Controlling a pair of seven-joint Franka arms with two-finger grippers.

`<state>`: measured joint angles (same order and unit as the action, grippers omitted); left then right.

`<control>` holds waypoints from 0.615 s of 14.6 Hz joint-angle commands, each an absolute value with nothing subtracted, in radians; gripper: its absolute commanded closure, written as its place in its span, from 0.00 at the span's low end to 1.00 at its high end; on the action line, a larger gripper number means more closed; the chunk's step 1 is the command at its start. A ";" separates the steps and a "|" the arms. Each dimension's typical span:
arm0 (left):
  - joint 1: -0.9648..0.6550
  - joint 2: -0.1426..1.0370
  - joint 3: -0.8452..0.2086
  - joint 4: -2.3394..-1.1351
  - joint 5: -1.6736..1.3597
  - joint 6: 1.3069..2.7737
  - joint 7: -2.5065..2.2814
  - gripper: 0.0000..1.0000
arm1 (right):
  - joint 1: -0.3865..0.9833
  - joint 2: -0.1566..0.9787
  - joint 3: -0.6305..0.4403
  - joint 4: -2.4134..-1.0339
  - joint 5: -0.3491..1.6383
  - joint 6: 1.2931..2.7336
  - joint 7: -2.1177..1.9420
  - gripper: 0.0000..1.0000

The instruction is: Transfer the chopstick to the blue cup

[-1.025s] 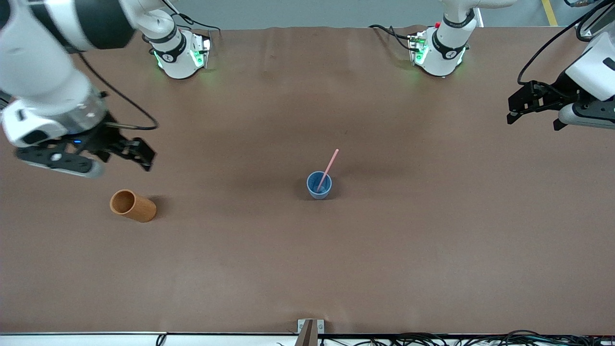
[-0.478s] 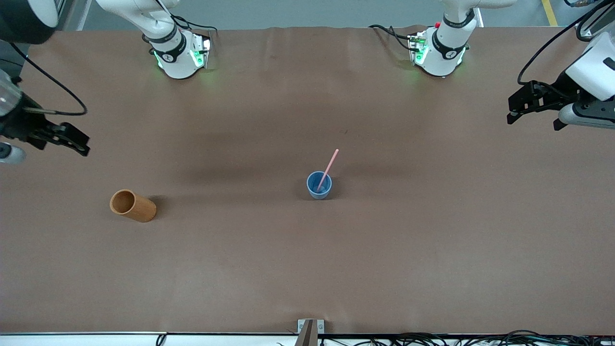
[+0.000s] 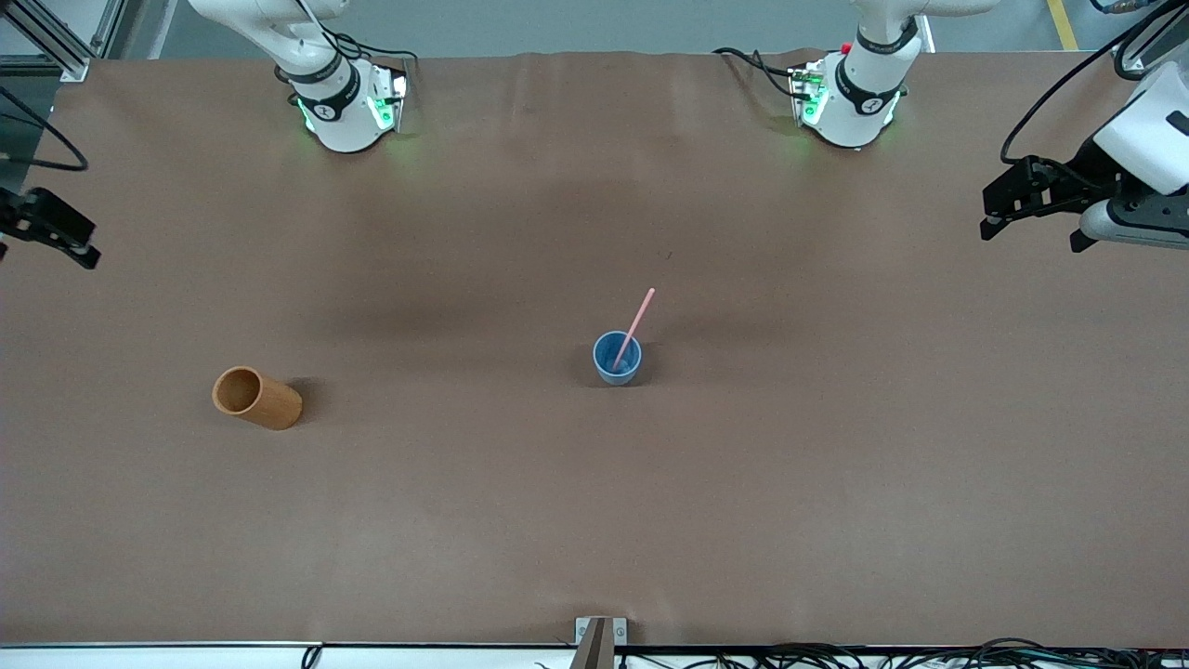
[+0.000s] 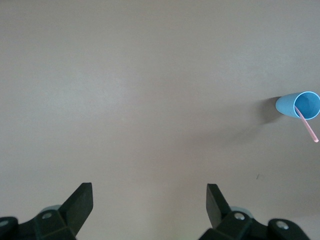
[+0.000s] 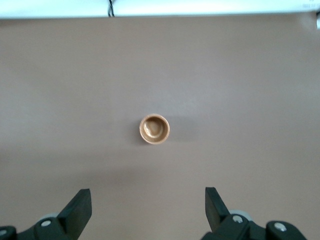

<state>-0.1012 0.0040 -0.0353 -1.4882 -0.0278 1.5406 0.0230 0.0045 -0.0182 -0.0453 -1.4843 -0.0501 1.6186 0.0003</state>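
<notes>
Status, as I read it from the remote station:

1. Blue cup (image 3: 617,359) stands upright approx. mid-desk. In the left wrist view it (image 4: 298,104) shows at the frame edge, open mouth visible.
2. Chopstick (image 3: 635,325) sits inside the blue cup, lower end in the cup, upper end leaning out over the rim and tilted toward the arm bases. Left wrist view confirms: the stick (image 4: 306,123) runs from the cup interior out past the rim.
3. Orange-brown cup (image 3: 256,398) stands on the desk toward the right arm's end, well apart from the blue cup and slightly nearer the front camera. Right wrist view looks straight down into it (image 5: 154,129); interior appears bare.
4. Left gripper (image 3: 1031,212) hangs over the left arm's end of the desk. Fingers (image 4: 80,205) spread wide, released, nothing between them. Arm waits.
5. Right gripper (image 3: 46,228) is at the desk edge, right arm's end, partly out of the front view. Fingers (image 5: 77,207) spread wide, released, nothing held.
6. Desk (image 3: 836,483) has a brown cover.
</notes>
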 commanded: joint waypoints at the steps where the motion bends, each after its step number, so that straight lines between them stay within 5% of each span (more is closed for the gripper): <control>1: -0.101 0.014 -0.032 -1.465 -0.034 1.537 0.025 0.00 | -0.018 -0.015 -0.031 -1.463 -0.021 1.589 -0.023 0.00; 9: -0.092 0.012 -0.032 -1.465 -0.043 1.520 0.025 0.00 | -0.028 0.002 -0.031 -1.499 -0.023 1.519 -0.100 0.00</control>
